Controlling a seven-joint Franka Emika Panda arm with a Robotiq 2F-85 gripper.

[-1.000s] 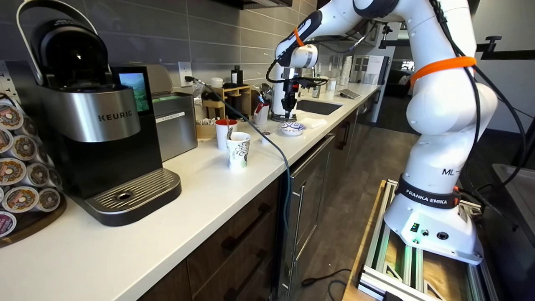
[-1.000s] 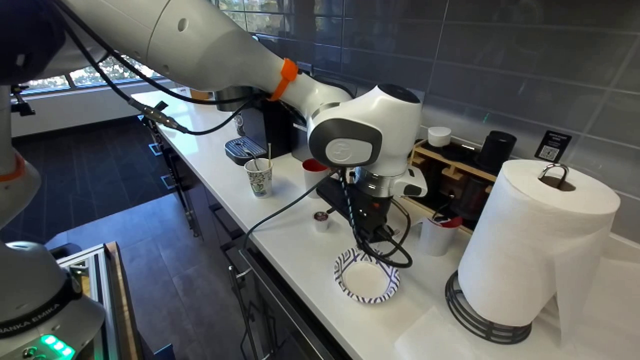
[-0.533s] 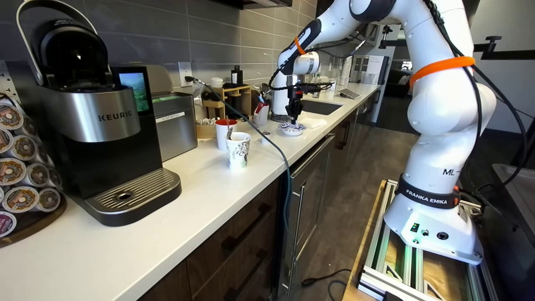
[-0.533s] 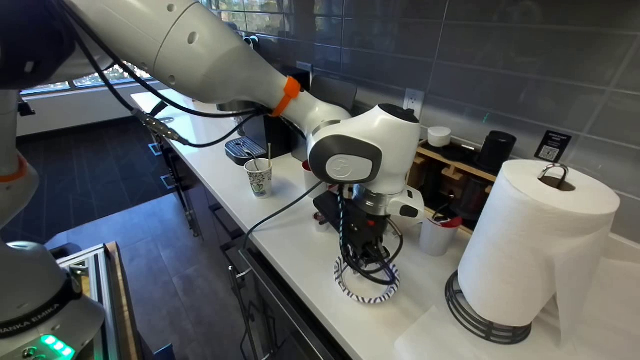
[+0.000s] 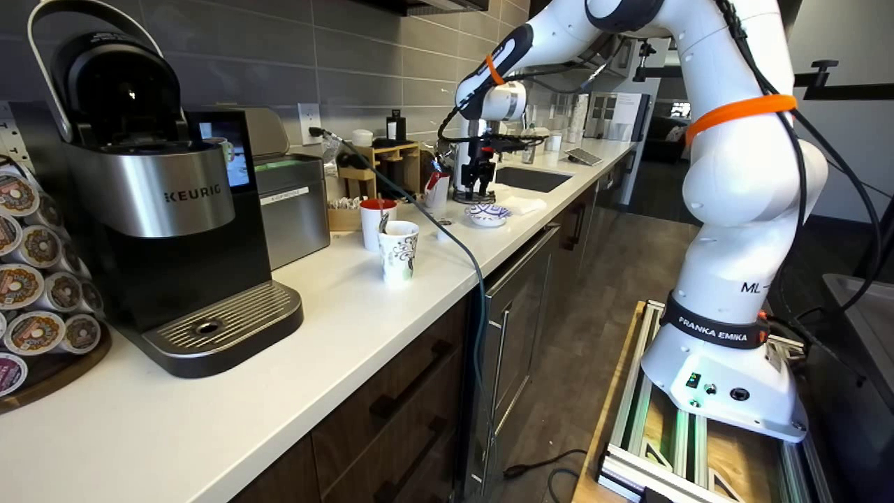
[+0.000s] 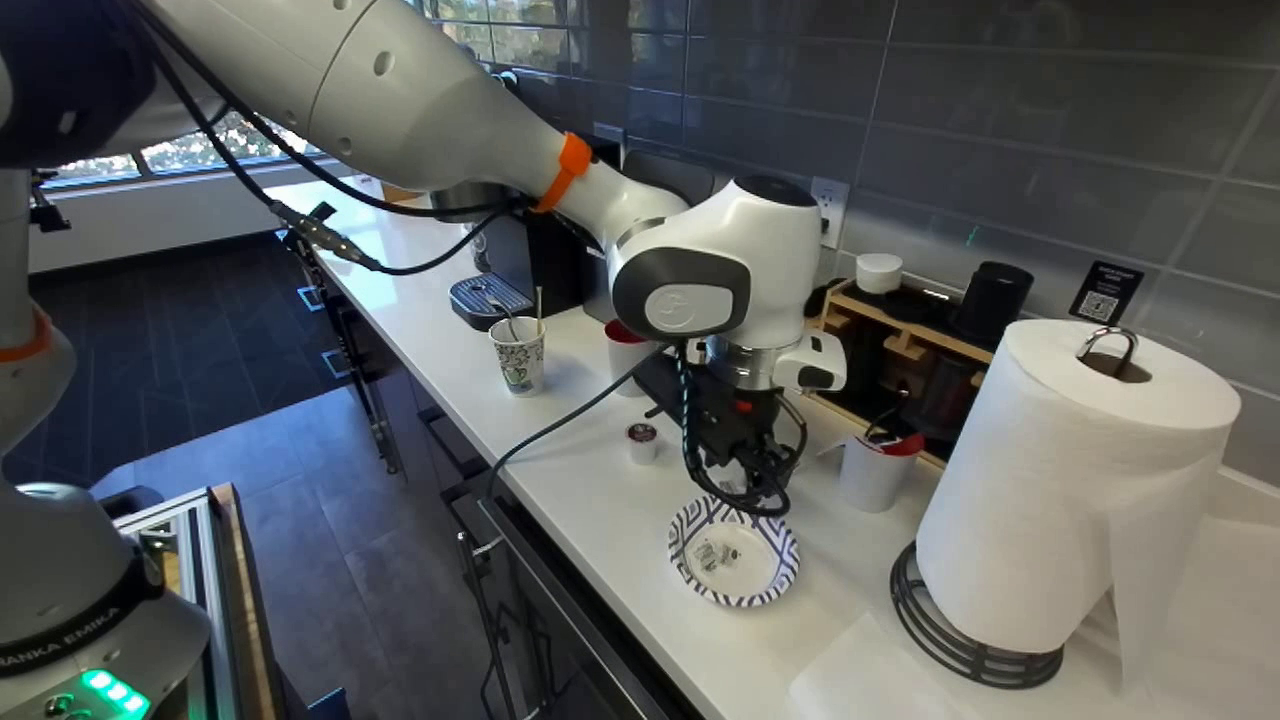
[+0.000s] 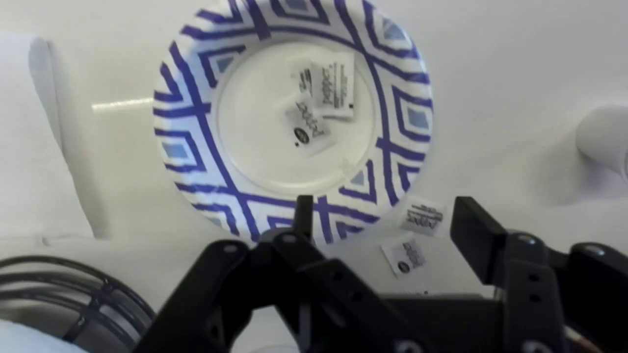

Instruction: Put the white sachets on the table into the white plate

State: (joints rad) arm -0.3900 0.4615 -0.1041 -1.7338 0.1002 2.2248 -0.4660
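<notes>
The white plate, a round dish with a purple-and-blue patterned rim, rests on the table. Overlapping white sachets with dark print lie in its middle; they also show as a printed patch inside the dish in an exterior view. Two more sachets, an upper one and a lower one, lie on the table beside the rim. My gripper hovers above them, jaws wide apart and nothing held. A dark speck at the gripper body's edge may belong to something hidden beneath it.
A paper towel roll on a black wire stand is near the plate. Also on the counter are a coffee pod, a patterned cup, a red-lined cup and a utensil cup. A cable crosses the counter.
My gripper dipped into the plate, then rose and shifted toward the wall side, its jaws now apart. Sachets show in the plate where its middle looked bare a second ago.
</notes>
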